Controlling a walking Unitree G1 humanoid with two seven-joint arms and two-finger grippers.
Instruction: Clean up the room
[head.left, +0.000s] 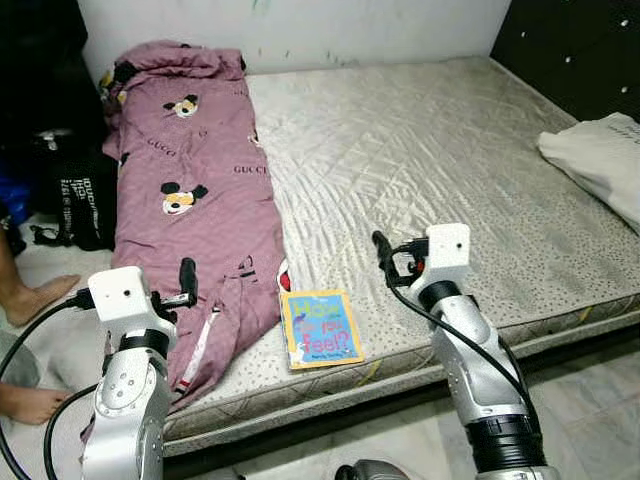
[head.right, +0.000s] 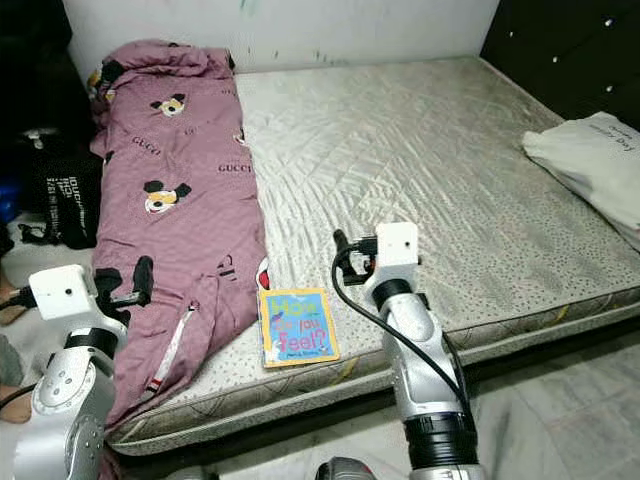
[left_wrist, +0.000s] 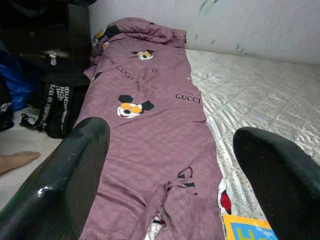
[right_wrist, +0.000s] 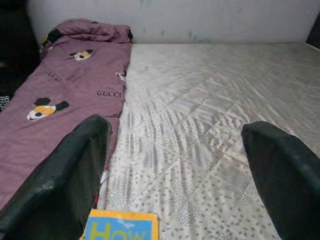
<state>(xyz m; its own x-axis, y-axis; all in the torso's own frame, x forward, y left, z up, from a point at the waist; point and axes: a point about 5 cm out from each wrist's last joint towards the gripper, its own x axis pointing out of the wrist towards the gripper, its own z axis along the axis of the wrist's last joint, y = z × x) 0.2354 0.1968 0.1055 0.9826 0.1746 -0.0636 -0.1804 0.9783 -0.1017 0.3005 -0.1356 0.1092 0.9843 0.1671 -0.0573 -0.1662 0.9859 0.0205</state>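
At the near edge of the bare quilted grey mattress (head.left: 430, 160) lies a thin yellow-bordered children's book with a blue cover (head.left: 320, 328), flat, its lower edge close to the mattress lip, just beside the hem of a long mauve quilt printed with cartoon mice (head.left: 190, 200) that runs up the robot's left side of the bed to the white wall (head.left: 300, 25). Both arms are raised over that edge: the left claw (left_wrist: 170, 165) hangs above the quilt's lower end with its fingers spread wide and nothing in them, and the right claw (right_wrist: 175, 165) hangs above the mattress just right of the book, also spread wide and empty. The book looks like the piece to tidy first, and the right claw seems better placed. Since it lies flat, a top-down pinch would likely fail; sliding one finger under the edge that nears the mattress lip, or nudging it slightly past the lip, should give a hold. Room is good across the open middle of the mattress. Less so on the left, where a person's bare feet (head.left: 40, 300) and a black printed bag (head.left: 85, 195) sit near the quilt, and a white pillow (head.left: 600, 160) lies at the far right.
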